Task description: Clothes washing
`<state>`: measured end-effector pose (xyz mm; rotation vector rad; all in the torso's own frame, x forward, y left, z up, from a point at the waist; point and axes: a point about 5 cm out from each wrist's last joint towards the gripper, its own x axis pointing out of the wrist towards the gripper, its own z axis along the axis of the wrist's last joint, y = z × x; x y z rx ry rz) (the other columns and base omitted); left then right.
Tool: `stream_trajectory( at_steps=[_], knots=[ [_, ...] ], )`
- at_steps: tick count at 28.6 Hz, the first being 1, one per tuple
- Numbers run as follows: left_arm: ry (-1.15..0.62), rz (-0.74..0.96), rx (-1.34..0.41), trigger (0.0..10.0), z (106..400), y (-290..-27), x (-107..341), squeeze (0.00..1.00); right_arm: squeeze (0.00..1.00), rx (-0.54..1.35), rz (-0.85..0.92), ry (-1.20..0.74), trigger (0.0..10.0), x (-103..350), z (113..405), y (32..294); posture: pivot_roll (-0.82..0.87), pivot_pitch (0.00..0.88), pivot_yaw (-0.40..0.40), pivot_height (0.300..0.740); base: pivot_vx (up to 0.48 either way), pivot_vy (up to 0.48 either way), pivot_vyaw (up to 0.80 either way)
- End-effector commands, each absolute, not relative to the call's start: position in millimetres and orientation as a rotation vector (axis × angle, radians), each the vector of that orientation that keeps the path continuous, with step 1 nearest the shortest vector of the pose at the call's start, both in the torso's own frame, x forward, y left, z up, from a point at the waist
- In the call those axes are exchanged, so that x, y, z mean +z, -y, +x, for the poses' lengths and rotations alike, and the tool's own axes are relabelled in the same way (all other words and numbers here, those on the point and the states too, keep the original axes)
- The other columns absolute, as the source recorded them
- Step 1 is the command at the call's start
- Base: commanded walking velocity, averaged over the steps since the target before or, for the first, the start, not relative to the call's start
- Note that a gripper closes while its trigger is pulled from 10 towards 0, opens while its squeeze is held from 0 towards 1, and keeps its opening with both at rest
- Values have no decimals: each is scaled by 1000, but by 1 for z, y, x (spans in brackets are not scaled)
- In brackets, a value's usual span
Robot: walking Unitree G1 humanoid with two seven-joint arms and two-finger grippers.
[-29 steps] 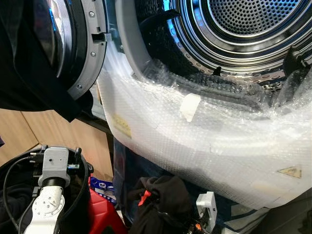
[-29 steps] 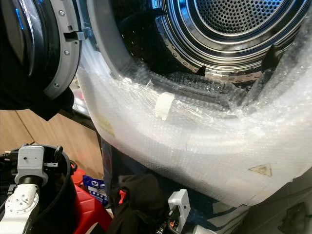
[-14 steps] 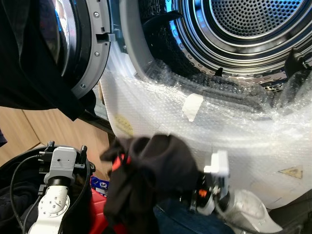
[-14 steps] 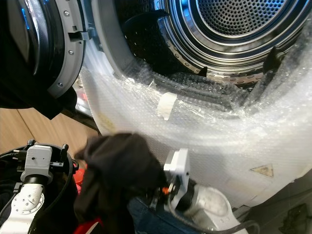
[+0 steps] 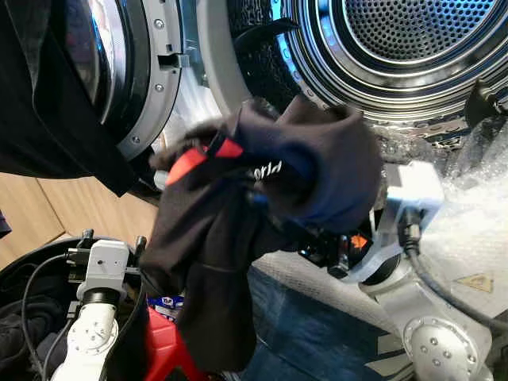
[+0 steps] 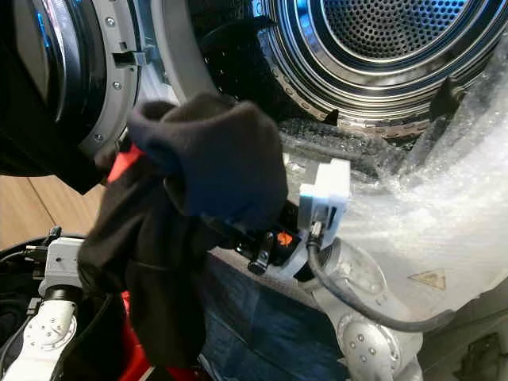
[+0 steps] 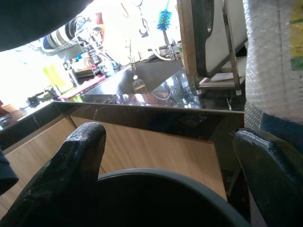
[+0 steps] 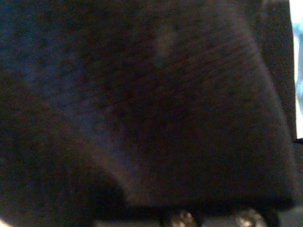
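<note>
Your right gripper (image 5: pixel 305 226) pinching dark garment (image 5: pixel 238 230) before drum (image 5: pixel 413 40); left wrist view: left gripper (image 7: pixel 165 182) spread over basket rim (image 7: pixel 156 182).

I see white letters on the dark shirt (image 5: pixel 262 206), and I can read "orld". A yellow warning triangle (image 5: pixel 475 282) sits on the washer's front.

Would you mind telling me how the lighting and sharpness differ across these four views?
Left eye view: sharp drum, slight blur on the dark garment carried by the right hand. Right eye view: much the same. Left wrist view: the bright background is overexposed, the left hand close and dark. Right wrist view: very dark and blurred by cloth.
</note>
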<state>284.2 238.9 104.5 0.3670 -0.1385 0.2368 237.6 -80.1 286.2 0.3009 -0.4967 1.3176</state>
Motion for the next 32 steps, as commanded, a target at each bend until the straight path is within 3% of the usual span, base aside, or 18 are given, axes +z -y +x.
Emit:
stream_trajectory(
  at_steps=[1,13,18,32],
  knots=[
    [147,359,222,10000,287,-235,105,0,0,1317,326,569,0,301,236,82,56,0,-47,740,0,0,0],
    [160,332,192,10000,294,-225,106,0,0,1223,297,725,0,361,260,72,53,0,-36,740,0,0,0],
    [159,327,180,10000,296,-224,106,0,0,1089,302,830,0,404,275,75,52,0,-36,740,0,0,0],
    [149,311,167,10000,298,-220,104,0,0,566,171,464,0,434,382,78,44,0,-39,740,0,0,0]
  ],
)
